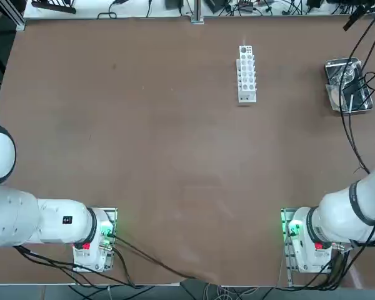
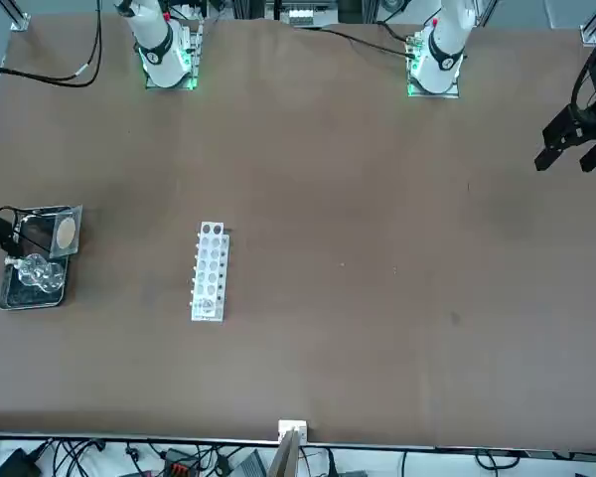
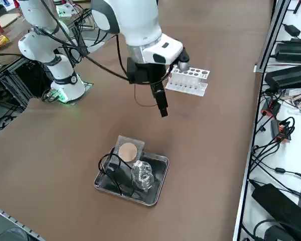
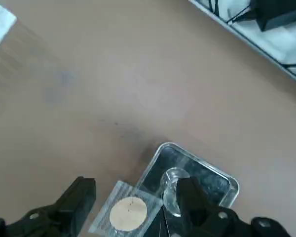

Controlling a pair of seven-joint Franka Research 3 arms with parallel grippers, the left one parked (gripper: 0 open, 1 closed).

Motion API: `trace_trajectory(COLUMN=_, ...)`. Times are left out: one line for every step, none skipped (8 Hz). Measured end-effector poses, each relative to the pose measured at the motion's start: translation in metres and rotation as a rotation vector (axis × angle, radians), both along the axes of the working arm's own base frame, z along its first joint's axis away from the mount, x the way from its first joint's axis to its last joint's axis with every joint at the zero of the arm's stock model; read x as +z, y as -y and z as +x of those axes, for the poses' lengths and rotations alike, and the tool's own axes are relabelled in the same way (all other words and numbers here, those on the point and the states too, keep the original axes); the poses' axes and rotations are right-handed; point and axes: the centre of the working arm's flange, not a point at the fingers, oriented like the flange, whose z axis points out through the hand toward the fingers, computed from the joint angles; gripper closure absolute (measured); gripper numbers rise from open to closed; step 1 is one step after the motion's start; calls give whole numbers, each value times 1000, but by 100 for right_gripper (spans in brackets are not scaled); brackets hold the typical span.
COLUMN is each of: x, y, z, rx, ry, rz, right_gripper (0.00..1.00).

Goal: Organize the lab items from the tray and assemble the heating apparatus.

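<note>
Right gripper [image 3: 162, 106], black fingers spread wide and empty, poised in the air above the small shiny rectangular metal tray [image 3: 157, 187], which sits on the brown table [image 1: 144, 156] at about two o'clock in the overhead view, near the far right corner. Propped on the tray's rim is the grey mesh square with a tan round centre [image 3: 128, 149]; within lie a thin dark wire-legged stand [image 3: 109, 168] and a clear glass vessel [image 3: 141, 175]. The white holed rack [image 1: 246, 74] stands well apart at one o'clock. A sound approach probably lowers the fingers straight down astride one item, likely the mesh's free edge, clear of the glass and the rim, before closing.
</note>
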Motion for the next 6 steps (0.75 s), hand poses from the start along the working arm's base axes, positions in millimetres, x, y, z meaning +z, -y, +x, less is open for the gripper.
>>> trace_trajectory(x=-11, y=9, z=-2, rx=-7, ry=-16, rz=4, right_gripper=0)
trace_trajectory(x=-26, y=20, z=-4, rx=-13, ry=-37, rz=7, right_gripper=0)
trace_trajectory(x=-42, y=34, z=-7, rx=-12, ry=-56, rz=6, right_gripper=0)
trace_trajectory(x=-57, y=47, z=-9, rx=-8, ry=-71, rz=7, right_gripper=0)
trace_trajectory(x=-68, y=57, z=-12, rx=-6, ry=-85, rz=9, right_gripper=0)
trace_trajectory(x=-79, y=65, z=-14, rx=-5, ry=-97, rz=9, right_gripper=0)
